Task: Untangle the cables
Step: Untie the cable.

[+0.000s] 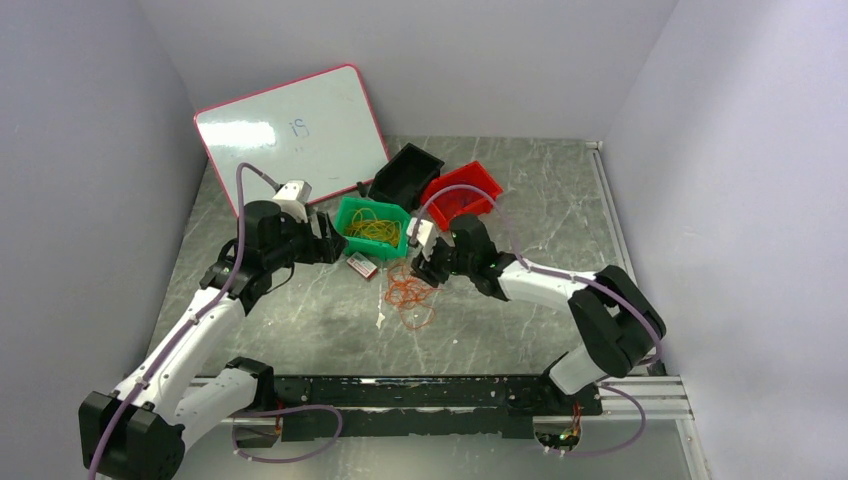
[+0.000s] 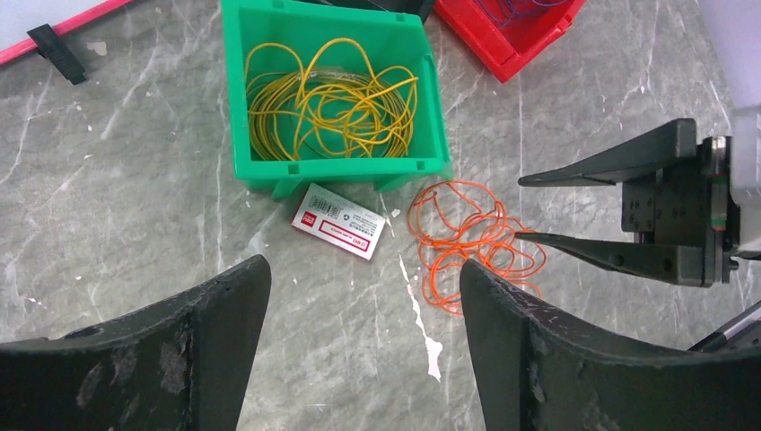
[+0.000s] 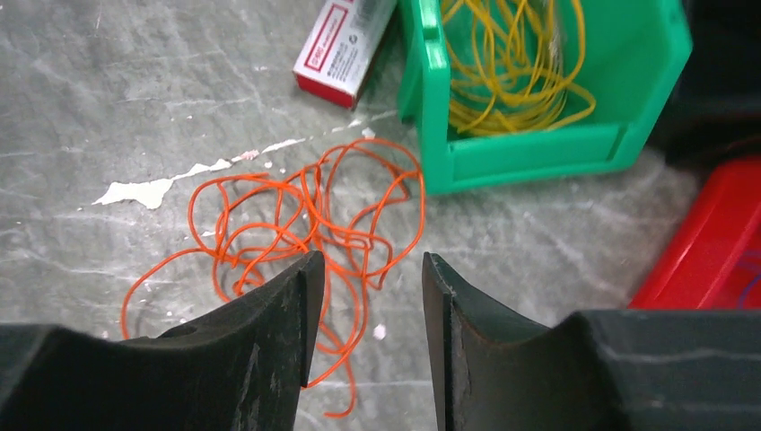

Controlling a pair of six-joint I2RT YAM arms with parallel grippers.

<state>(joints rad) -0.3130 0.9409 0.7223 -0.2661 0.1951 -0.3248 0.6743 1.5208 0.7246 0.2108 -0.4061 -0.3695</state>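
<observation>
hovering with the right jaws a little apart, gripping nothing, black tapered wedges just over the orange cables (image 3: 305, 215), a loose snarl of thin loops lying flat on the grey marbled counter (image 1: 300, 320). hanging with the left jaws spread wide, empty, scuffed and matt. lying just beside the snarl, a small red-and-white box (image 2: 338, 221). coiling inside the square green plastic bin (image 2: 431, 117), the yellow cables (image 2: 328, 103). sitting behind it, a red bin (image 1: 480, 178) and a black bin (image 1: 405, 175); leaning at the wall, a red-edged whiteboard (image 1: 290, 130).
</observation>
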